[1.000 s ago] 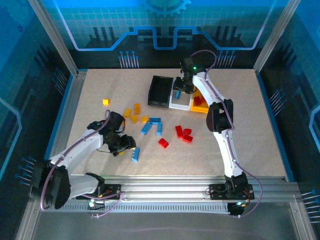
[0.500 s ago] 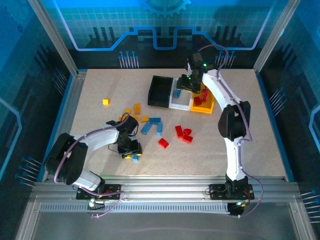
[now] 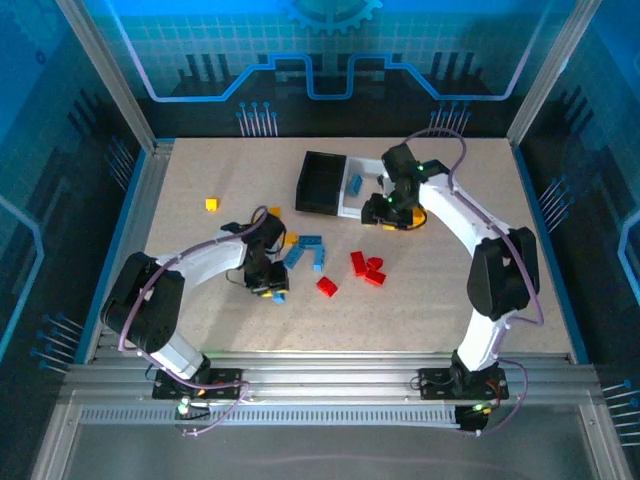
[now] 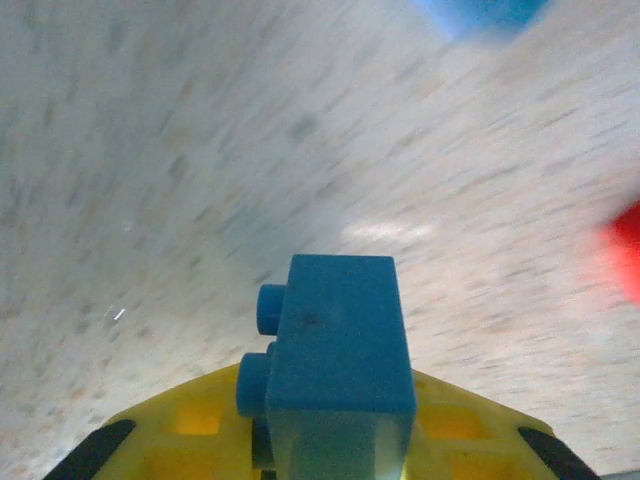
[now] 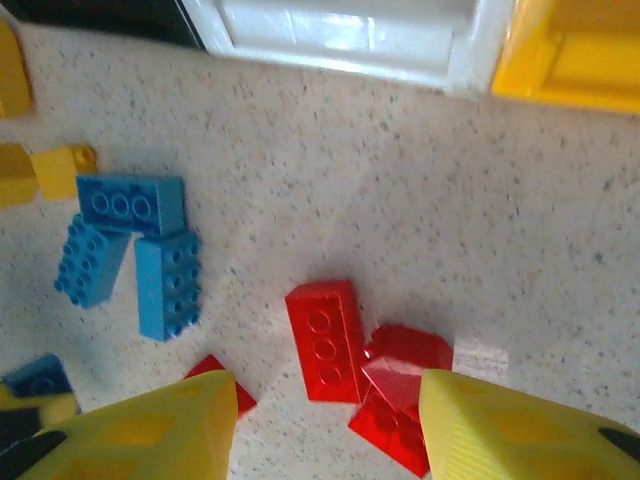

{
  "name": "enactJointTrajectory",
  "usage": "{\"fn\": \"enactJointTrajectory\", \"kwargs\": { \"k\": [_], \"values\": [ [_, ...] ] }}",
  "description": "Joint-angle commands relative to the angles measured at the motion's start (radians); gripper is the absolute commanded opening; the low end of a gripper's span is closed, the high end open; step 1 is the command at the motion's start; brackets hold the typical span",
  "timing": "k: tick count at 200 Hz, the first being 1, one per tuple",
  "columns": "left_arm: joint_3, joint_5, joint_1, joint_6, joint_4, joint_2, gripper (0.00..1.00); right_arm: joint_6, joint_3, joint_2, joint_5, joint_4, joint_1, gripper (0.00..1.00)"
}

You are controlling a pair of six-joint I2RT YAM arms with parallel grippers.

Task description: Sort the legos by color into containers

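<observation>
My left gripper (image 3: 268,288) is shut on a light blue lego (image 4: 340,360), which stands up between the yellow fingers just above the table. The same brick (image 3: 278,296) shows at the gripper's tip in the top view. My right gripper (image 5: 330,430) is open and empty. It hovers over red legos (image 5: 325,340) in front of the bins. Three containers stand in a row at the back: black (image 3: 320,183), white (image 3: 358,195) with a blue brick (image 3: 355,183) inside, and yellow-orange (image 3: 412,222), largely hidden by my right arm.
Blue bricks (image 3: 305,250) lie in a cluster mid-table, with red ones (image 3: 368,266) to their right and another red one (image 3: 327,286) nearer. A yellow brick (image 3: 212,204) sits alone at the left. Metal rails border the table.
My left gripper has shut on the blue brick and carried it a little toward the middle. My right arm has swung from the bins up and out in front of them.
</observation>
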Motion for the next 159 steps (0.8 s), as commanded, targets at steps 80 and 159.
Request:
{"fn": "enactJointTrajectory", "kwargs": {
  "k": [80, 159],
  "values": [
    [0.94, 0.198, -0.003, -0.069, 0.069, 0.507, 0.22, 0.107, -0.406, -0.381, -0.043, 0.034, -0.018, 0.53],
    [1.452, 0.327, -0.02, -0.306, 0.266, 0.94, 0.24, 0.209, -0.578, -0.621, -0.007, -0.026, -0.003, 0.53]
  ]
}}
